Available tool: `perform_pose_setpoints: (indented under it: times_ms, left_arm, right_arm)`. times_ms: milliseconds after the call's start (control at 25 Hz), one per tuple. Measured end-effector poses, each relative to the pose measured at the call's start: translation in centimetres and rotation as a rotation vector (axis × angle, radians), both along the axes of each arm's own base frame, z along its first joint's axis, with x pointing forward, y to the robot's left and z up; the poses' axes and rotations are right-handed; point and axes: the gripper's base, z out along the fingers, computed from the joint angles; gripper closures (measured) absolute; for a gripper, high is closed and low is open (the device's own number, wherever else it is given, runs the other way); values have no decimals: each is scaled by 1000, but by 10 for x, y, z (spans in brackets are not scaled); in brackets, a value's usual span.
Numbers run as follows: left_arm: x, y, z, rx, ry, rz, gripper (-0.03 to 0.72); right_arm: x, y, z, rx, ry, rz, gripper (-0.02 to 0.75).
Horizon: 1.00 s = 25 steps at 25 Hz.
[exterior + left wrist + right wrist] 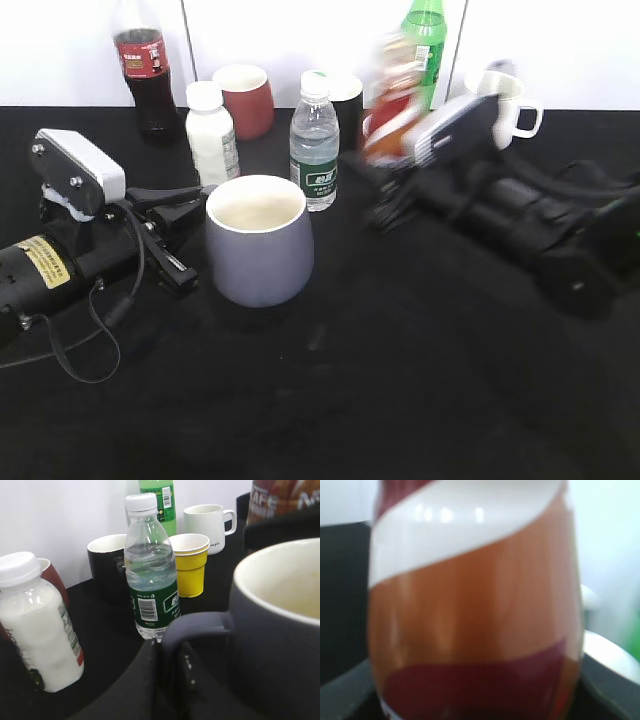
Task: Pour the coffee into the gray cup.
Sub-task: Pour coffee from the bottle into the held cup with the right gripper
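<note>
The gray cup (258,250) is held upright left of centre above the black table, its off-white inside empty. My left gripper (192,236) is shut on its loop handle (196,626), and the cup fills the right of the left wrist view (280,630). My right gripper (385,170) is shut on the coffee bottle (393,100) and holds it, motion-blurred, above the table to the cup's right rear. The bottle's brown, red and white wrap fills the right wrist view (475,615), and it also shows in the left wrist view (285,500). Its neck is too blurred to read.
Along the back wall stand a cola bottle (145,65), a white milk bottle (212,130), a dark red cup (245,98), a water bottle (314,140), a black cup (347,100), a green bottle (425,40) and a white mug (505,100). A yellow cup (191,565) stands among them.
</note>
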Motion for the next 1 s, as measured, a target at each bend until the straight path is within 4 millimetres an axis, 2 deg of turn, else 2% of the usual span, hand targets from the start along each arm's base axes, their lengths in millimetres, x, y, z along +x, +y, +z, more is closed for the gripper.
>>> perform_pose_setpoints:
  times_ms: [120, 640, 1000]
  left_arm:
    - [0, 0, -2, 16, 17, 0, 625]
    - [-6, -5, -3, 102, -46, -102, 618]
    - [-6, -6, -3, 115, -64, -120, 613]
  right_arm:
    - [-10, 16, 0, -81, -71, 64, 232]
    - [-9, 16, 0, -581, -545, 87, 232]
    - [-7, 13, 0, -765, -695, 56, 232]
